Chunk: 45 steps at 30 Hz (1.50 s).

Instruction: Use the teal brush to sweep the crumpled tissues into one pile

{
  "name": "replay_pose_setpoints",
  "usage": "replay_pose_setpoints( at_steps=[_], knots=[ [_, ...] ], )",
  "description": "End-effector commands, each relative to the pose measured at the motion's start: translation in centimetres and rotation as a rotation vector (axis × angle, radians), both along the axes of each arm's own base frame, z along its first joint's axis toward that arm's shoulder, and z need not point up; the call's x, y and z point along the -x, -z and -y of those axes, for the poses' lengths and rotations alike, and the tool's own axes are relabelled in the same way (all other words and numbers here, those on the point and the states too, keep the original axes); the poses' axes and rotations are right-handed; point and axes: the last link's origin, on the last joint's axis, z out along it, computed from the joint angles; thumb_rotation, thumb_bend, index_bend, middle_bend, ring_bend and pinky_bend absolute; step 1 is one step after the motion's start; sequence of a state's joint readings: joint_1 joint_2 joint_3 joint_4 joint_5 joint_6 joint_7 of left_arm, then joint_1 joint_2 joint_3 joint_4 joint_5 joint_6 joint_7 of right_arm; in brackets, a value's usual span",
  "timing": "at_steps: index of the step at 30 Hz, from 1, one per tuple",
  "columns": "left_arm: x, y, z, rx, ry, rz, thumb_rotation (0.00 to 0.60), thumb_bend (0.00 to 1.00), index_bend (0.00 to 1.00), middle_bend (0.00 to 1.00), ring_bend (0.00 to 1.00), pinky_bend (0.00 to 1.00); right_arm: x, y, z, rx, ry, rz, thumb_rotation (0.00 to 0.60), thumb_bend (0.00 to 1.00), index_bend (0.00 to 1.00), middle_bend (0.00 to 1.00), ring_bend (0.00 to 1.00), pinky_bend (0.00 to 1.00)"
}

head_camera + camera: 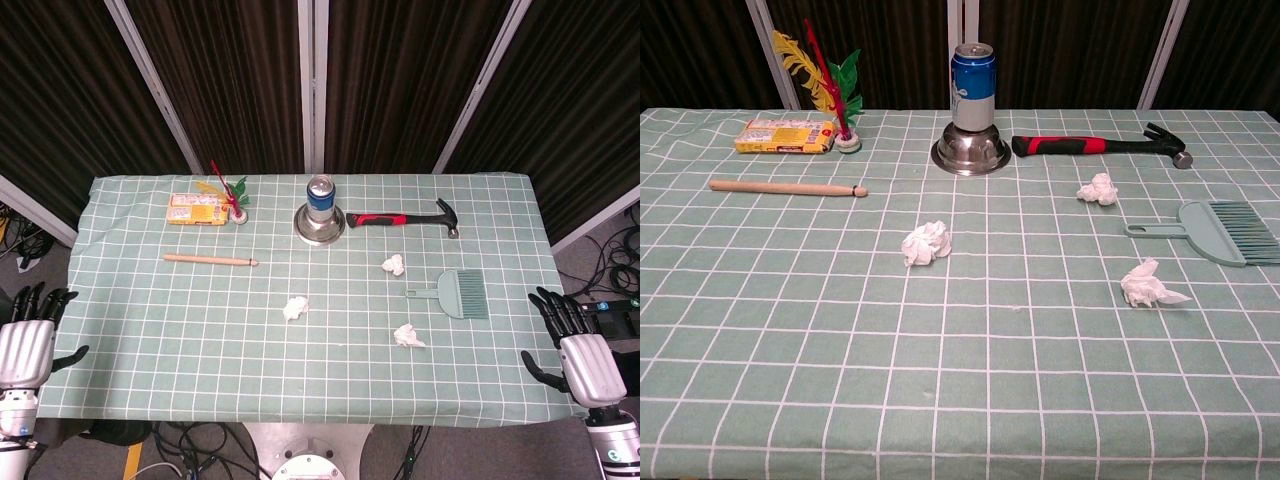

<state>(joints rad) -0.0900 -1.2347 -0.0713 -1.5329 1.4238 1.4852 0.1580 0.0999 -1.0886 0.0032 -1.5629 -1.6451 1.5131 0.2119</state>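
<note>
The teal brush (pixel 460 293) (pixel 1220 230) lies flat on the right side of the green checked table, handle pointing left. Three crumpled white tissues sit apart: one (pixel 393 265) (pixel 1098 188) just behind the brush, one (pixel 407 336) (pixel 1147 285) in front of it, one (pixel 294 308) (pixel 926 242) near the table's middle. My left hand (pixel 28 340) hangs open off the table's left edge. Beyond the right edge my right hand (pixel 575 345) is open too, fingers spread, holding nothing. Neither hand shows in the chest view.
At the back stand a blue can on an upturned steel bowl (pixel 319 215) (pixel 971 150), a red-handled hammer (pixel 405 218) (pixel 1100 146), a yellow packet (pixel 196 209) (pixel 785 136), a feather shuttlecock (pixel 232 196) (pixel 830 85) and a wooden stick (pixel 210 260) (pixel 788 187).
</note>
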Motion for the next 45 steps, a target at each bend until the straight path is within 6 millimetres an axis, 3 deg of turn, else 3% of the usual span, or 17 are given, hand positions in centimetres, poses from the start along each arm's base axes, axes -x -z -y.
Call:
replay_pose_setpoints(
  at_steps=[1,9,15,20,29,37,45],
  knots=[
    [0.0,0.0,0.0,0.002,0.0,-0.001,0.6,0.0,0.2,0.17,0.04,0.05,0.0,0.0,0.0,-0.002,0.0,-0.001,0.6,0.26,0.0,0.02,0.0,0.0],
    [0.0,0.0,0.2,0.0,-0.001,0.0,0.6,0.0,0.2,0.17,0.04,0.05,-0.3,0.4,0.6,-0.029,-0.015,-0.004,0.6,0.27,0.0,0.03,0.0,0.0],
    [-0.1,0.0,0.3,-0.004,0.004,0.001,0.6,0.0,0.2,0.17,0.04,0.05,-2.0,1.8,4.3,-0.068,-0.051,-0.044,0.6,0.22,0.0,0.13,0.0,0.0],
    [-0.1,0.0,0.3,-0.003,0.002,0.002,0.6,0.0,0.2,0.17,0.04,0.05,-4.0,4.9,8.3,-0.155,-0.053,-0.074,0.6,0.17,0.1,0.21,0.0,0.0],
    [0.0,-0.1,0.3,-0.003,0.003,0.007,0.6,0.0,0.2,0.17,0.04,0.05,-5.3,11.6,14.7,-0.245,-0.001,-0.167,0.6,0.17,0.25,0.27,0.0,0.0],
    [0.1,-0.1,0.4,-0.002,0.0,0.009,0.6,0.0,0.2,0.17,0.04,0.05,-5.0,15.6,17.0,-0.246,0.03,-0.245,0.6,0.18,0.36,0.35,0.01,0.0],
    [0.1,0.0,0.6,0.0,-0.002,0.012,0.6,0.0,0.2,0.17,0.04,0.05,-4.2,17.1,17.5,-0.234,0.047,-0.293,0.6,0.17,0.44,0.4,0.04,0.0]
  ],
)
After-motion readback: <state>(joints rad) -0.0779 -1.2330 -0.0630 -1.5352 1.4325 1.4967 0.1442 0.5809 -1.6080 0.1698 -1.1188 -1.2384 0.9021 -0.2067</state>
